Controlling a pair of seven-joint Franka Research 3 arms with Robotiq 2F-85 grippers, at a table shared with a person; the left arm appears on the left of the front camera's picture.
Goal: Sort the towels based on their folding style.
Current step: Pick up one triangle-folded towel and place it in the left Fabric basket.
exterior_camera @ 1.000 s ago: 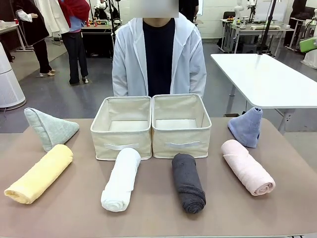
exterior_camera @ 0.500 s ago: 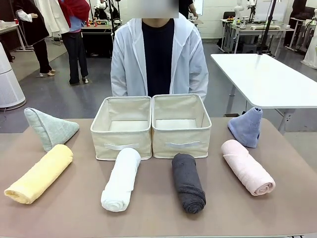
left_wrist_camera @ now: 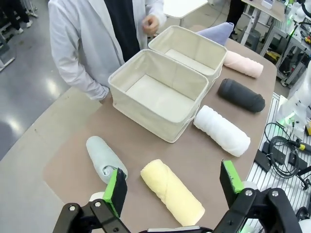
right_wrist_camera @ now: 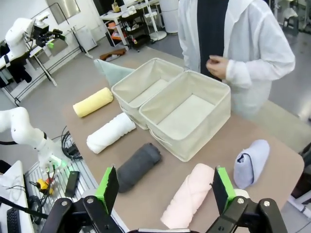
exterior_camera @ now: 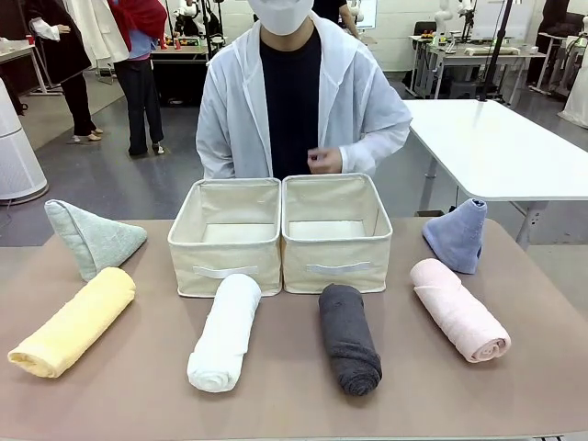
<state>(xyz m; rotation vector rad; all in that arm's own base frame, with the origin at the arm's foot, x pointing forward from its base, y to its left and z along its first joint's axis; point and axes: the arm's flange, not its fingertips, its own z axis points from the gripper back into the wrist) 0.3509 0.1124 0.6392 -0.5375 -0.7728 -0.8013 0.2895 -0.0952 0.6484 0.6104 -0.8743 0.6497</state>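
While hanging wide open and empty: left claw point(left_wrist_camera: 173, 187), right claw point(right_wrist_camera: 163, 190) | lying straight ahead of left claw, apart from it: yellow rolled terry towel point(left_wrist_camera: 172, 194) | lying ahead of right claw: pink rolled terry towel point(right_wrist_camera: 189, 196) | advisable: squaring jaws across a roll's middle, descending straight, avoiding unrolling it.

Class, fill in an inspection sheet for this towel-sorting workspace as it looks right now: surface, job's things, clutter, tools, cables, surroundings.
Surface: brown table; cream left bin and right bin side by side mid-table, both empty.
Job's things: yellow roll, white roll, dark grey roll, pink roll in a near row; mint cone far left, blue cone far right; none in a bin.
Clutter: nothing seen.
Tools: left tool and right tool open, above the table, holding nothing.
Cables: loose cables beside the table, off its surface.
Surroundings: person in white coat behind the bins, hand raised at chest; white table beyond.
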